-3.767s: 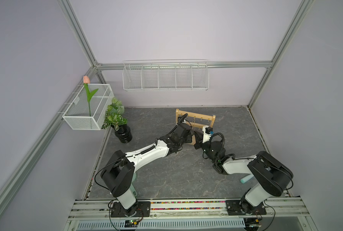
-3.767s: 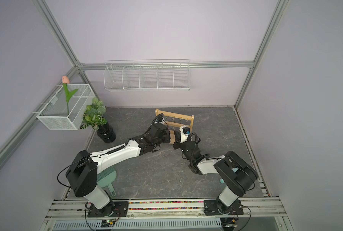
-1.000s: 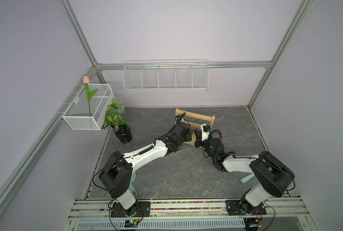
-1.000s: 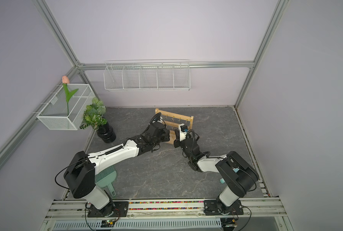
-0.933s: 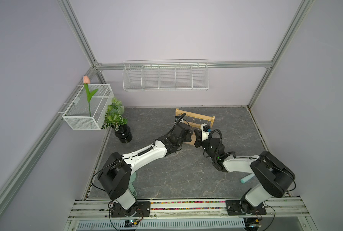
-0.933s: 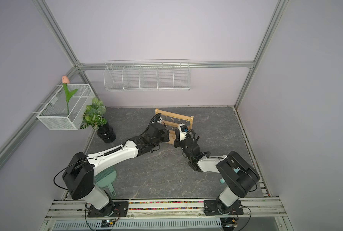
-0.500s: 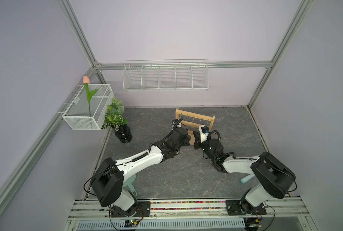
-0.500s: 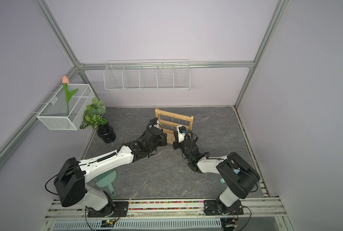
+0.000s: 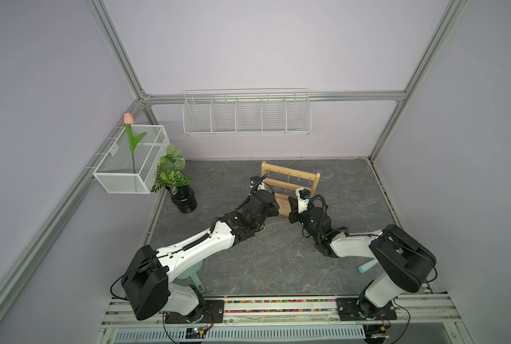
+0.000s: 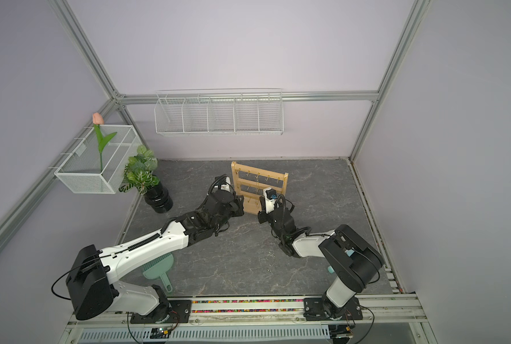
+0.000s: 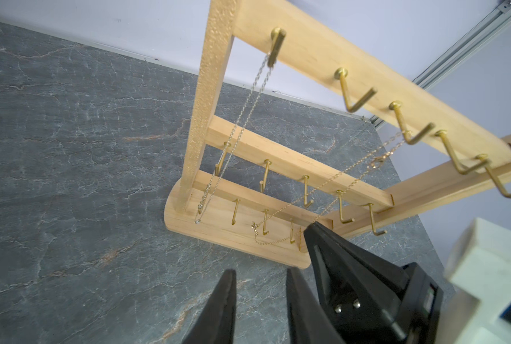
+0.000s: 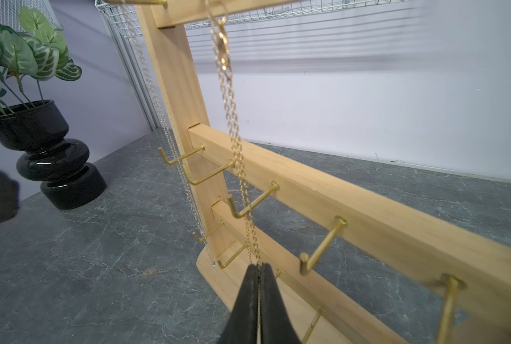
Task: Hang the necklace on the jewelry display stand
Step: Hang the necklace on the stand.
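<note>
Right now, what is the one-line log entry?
right gripper: shut on necklace | necklace: over top hook of stand | left gripper: open, empty

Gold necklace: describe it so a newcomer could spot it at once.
Find the light wooden jewelry display stand at the back of the grey table. From the middle hook of its top rail, the gold necklace runs down into the shut jaws of the right gripper. The silver necklace by the end post hangs free.
</note>
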You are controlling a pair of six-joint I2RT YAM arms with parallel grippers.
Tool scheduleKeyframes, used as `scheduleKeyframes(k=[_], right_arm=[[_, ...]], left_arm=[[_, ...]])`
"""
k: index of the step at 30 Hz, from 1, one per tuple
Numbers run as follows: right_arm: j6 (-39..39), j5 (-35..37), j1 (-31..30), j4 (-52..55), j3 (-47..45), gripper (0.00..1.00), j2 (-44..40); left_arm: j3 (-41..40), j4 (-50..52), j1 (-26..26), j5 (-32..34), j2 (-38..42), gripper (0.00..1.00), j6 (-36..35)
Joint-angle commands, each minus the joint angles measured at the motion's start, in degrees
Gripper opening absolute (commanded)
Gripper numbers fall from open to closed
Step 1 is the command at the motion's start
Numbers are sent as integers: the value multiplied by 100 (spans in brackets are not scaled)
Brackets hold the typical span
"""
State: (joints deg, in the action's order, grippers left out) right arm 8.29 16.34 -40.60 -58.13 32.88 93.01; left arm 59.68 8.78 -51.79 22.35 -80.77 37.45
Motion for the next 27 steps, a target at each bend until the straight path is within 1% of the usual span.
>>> scheduleKeyframes(k=[1,13,24,27], right_arm=[[-81,107,-18,-348,12,8,14],[-144,19,-14,-189,104,8,-367],[-137,-26,-15,-186,210,9,-259],[-130,-26,-18,-197,218,11,-245]], left_arm=[[-70,89,-22,150,72,32,17],[-62,54,-24,98,-62,32,52],[-53,54,-25,121,-64,32,42],[-62,57,-22,129,-70,32,51]])
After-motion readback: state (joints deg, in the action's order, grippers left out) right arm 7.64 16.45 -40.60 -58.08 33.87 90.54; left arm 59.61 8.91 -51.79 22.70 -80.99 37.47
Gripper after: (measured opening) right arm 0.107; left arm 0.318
